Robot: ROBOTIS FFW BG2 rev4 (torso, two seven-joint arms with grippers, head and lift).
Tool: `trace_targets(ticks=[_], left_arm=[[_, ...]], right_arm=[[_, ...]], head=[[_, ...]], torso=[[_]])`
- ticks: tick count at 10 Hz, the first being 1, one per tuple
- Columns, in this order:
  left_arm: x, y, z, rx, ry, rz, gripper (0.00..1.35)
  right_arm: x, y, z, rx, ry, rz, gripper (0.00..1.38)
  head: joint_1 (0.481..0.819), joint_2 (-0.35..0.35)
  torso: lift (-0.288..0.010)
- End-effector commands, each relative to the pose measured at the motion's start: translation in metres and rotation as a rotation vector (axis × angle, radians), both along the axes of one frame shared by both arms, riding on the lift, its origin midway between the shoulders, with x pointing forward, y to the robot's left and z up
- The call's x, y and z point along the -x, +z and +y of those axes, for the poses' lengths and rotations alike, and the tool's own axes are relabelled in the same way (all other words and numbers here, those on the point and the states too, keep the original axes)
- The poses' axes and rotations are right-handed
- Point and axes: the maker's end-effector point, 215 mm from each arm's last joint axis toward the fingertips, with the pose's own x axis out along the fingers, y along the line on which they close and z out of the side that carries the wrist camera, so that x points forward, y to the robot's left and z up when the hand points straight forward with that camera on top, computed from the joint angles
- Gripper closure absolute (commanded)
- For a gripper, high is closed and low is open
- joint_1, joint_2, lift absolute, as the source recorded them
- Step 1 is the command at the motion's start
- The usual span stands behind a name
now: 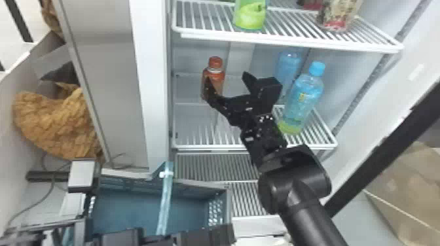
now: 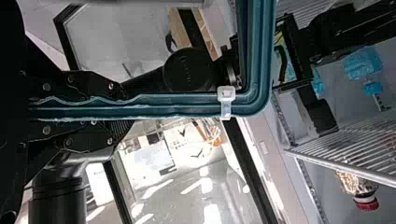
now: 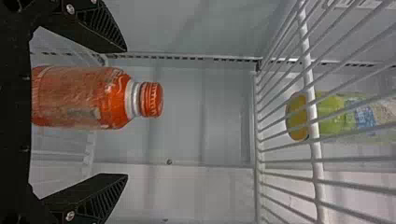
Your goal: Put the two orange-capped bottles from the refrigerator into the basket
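right pincer (image 1: 227,79) is released, fingers spread, in the fridge. orange-capped bottle (image 1: 215,70) stands upright on the lower shelf (image 1: 193,147), between those fingers, closer to one than the other; can't tell if the pincer touches it. left pincer (image 1: 159,235) is clenched on the rim of the basket (image 1: 217,209), low in front of the fridge. blue-capped bottle (image 1: 302,98) on the same shelf, right side. green bottle (image 1: 250,15) one shelf up.

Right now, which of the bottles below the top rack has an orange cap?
The orange bottle, at left near the open right hand; the front bottle and the back one are blue.
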Motion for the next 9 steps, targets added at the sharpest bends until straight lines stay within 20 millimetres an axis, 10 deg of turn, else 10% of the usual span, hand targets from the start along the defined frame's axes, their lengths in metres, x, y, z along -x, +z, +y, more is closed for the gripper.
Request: trace_targets(ticks=[1,7,9], left_arm=[[-0.001,0.001,-0.001,0.001,-0.003,-0.002,1.14],[-0.006,0.003,-0.007,0.011,-0.013,-0.006,1.14],[-0.006,0.004,-0.009,0.014,-0.018,-0.005,1.14]], right_arm=[[-0.008,0.002,0.008,0.007,0.007,0.001,0.1],[-0.042,-0.031,0.02,0.033,0.036,0.093,0.11],[-0.046,-0.04,0.02,0.04,0.039,0.116,0.34]], head=[[0.695,-0.174],[0.695,-0.151],[0.695,-0.15]], torso=[[-0.288],[-0.288],[-0.288]])
